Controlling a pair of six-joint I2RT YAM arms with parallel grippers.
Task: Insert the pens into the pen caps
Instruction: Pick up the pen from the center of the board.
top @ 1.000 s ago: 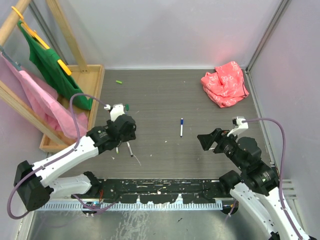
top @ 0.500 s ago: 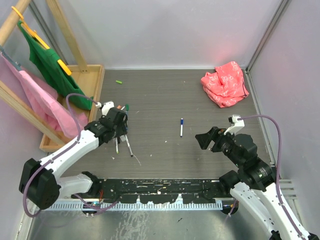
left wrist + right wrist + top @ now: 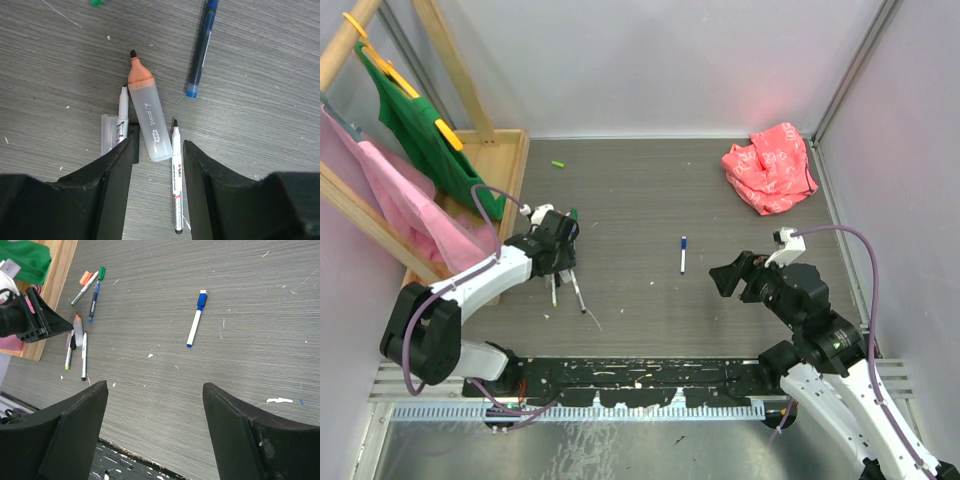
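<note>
The left gripper (image 3: 160, 147) hangs over a grey table (image 3: 260, 100) with its jaws apart. Between the two black fingers (image 3: 112, 170) lies the blunt end of a highlighter (image 3: 149, 120), its orange tip pointing away; neither finger touches it. A thin white pen (image 3: 176, 175), black tip uncapped, lies just beside the highlighter along one finger's inner edge. On the other side a second white pen (image 3: 123, 102) and a clear cap (image 3: 106, 132) run partly under the other finger. A blue pen (image 3: 201, 47) lies farther off. A green bit (image 3: 95, 2) shows at the top edge.
</note>
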